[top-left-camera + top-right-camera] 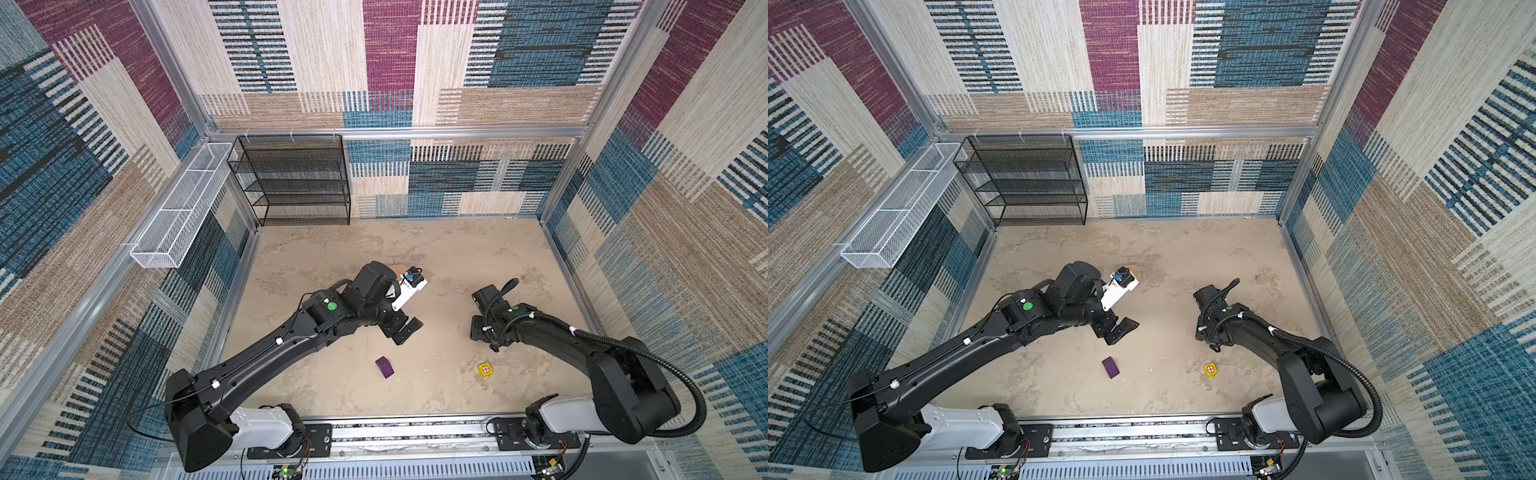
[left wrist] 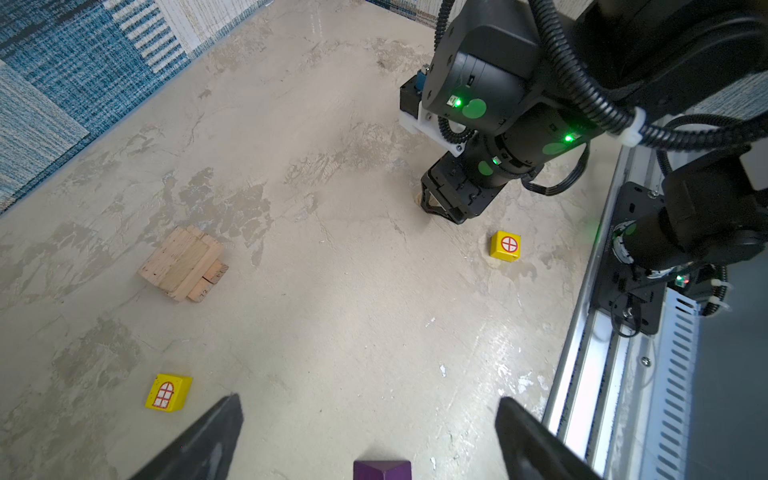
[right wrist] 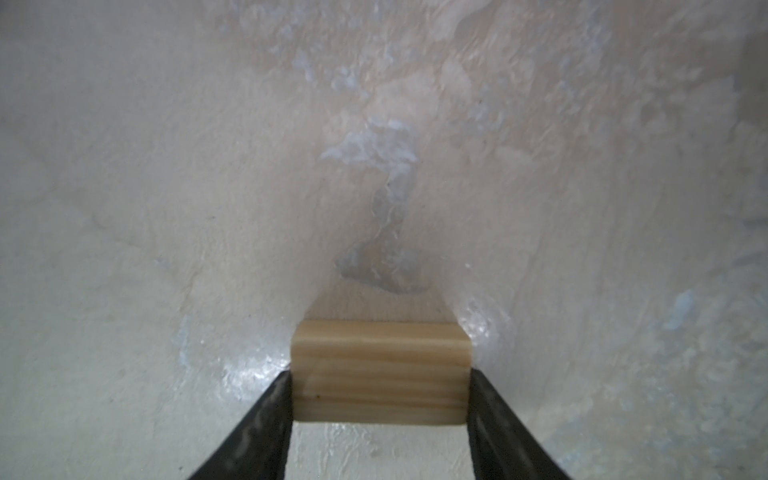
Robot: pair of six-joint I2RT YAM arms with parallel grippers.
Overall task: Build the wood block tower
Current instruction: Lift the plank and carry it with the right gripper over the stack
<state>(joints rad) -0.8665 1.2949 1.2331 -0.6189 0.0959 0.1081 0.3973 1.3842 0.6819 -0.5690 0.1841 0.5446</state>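
The wood block tower [image 2: 183, 262], a low stack on the counter [image 2: 332, 291], lies well apart from the right gripper [image 3: 380, 376], which pinches a loose tan brick [image 3: 380, 353]. The left gripper [image 2: 368, 401] hangs spread wide above the purple block [image 2: 382, 469]. Likely step: brick pickup. Next, lift it and lay it crosswise on the stack.

The purple block [image 2: 382, 469], between the fingers [image 2: 199, 440] of the left gripper [image 2: 369, 399], is cut off by the picture's edge. In the left wrist view the right gripper [image 2: 434, 212] hides all but a sliver of the tan brick [image 2: 417, 201] between its fingers.
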